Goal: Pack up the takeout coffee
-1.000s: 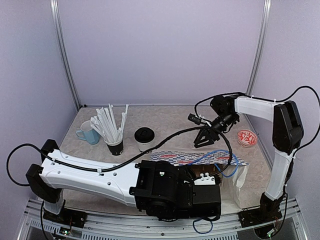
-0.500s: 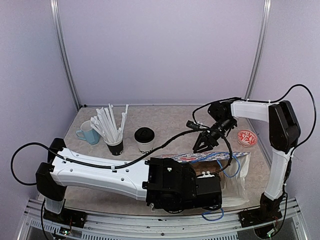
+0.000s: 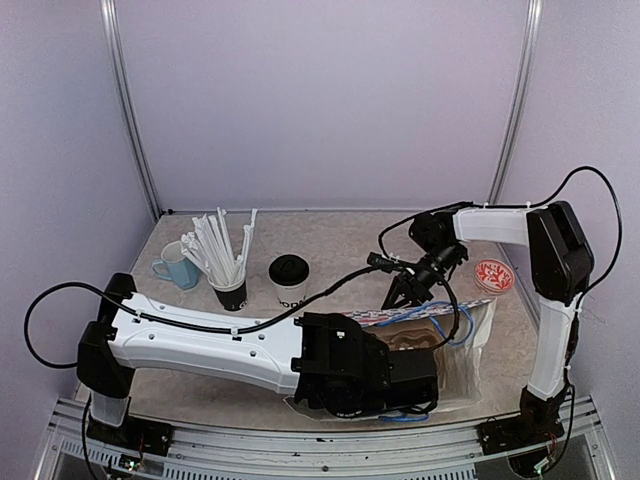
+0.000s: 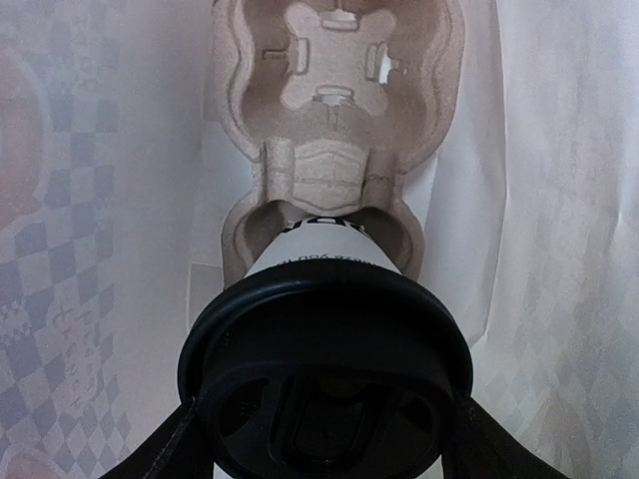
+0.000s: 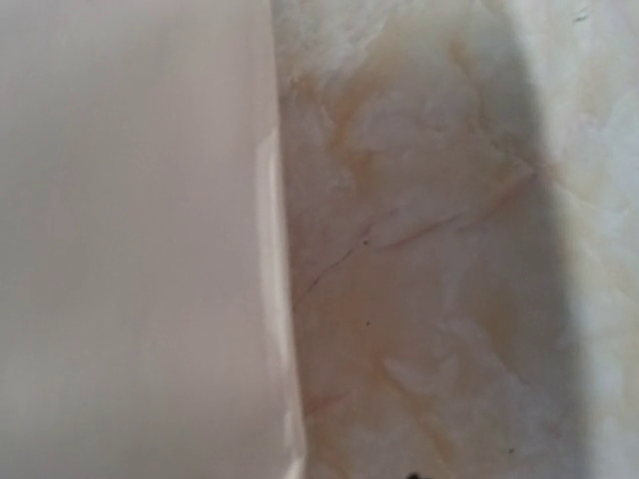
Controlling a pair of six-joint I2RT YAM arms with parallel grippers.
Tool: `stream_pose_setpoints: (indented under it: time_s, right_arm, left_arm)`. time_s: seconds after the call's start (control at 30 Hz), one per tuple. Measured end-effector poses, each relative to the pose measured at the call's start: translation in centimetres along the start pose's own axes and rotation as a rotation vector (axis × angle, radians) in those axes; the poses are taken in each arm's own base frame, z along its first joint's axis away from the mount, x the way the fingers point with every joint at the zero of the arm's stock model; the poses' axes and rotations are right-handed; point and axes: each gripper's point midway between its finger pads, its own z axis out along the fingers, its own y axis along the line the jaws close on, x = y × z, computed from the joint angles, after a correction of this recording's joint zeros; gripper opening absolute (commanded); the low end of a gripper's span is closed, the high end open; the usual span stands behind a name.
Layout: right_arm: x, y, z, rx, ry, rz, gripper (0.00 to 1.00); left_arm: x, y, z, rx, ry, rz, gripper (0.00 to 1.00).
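Coffee cup (image 4: 324, 379) between left fingers (image 4: 155, 451)

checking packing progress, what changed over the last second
The left claw, holding the lidded cup, lowered farther into the paper bag, at the pulp carrier's near pocket. The right claw dropped left and nearer, to the bag's upper edge. No new grip or release shows. The second cup, straw cup, blue mug and red dish stayed put.
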Motion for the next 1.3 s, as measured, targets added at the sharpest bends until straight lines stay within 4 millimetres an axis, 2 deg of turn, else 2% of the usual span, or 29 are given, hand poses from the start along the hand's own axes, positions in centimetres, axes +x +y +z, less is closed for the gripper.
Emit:
stream_pose_setpoints:
  time_s: [0.37, 0.53, 0.73, 1.03, 1.3]
  right_arm:
    - [0.9, 0.2, -0.6, -0.003, 0.025, 0.010, 0.39]
    - [1.4, -0.4, -2.6, 0.022, 0.019, 0.036, 0.40]
    - [1.0, -0.7, -4.8, 0.057, -0.004, 0.038, 0.39]
    - [0.1, 0.7, -6.4, 0.084, -0.023, 0.007, 0.39]
    - [-0.4, 2.1, -7.8, 0.116, -0.049, -0.020, 0.39]
  left_arm:
    - [0.5, 0.5, 1.2, 0.080, 0.017, -0.054, 0.63]
    - [0.5, 0.6, 1.2, 0.135, 0.016, -0.112, 0.63]
    - [0.6, 0.4, 0.8, 0.192, 0.019, -0.179, 0.62]
    - [0.7, -0.3, 0.0, 0.262, 0.037, -0.258, 0.64]
    - [0.4, 0.7, 1.6, 0.288, 0.055, -0.316, 0.65]
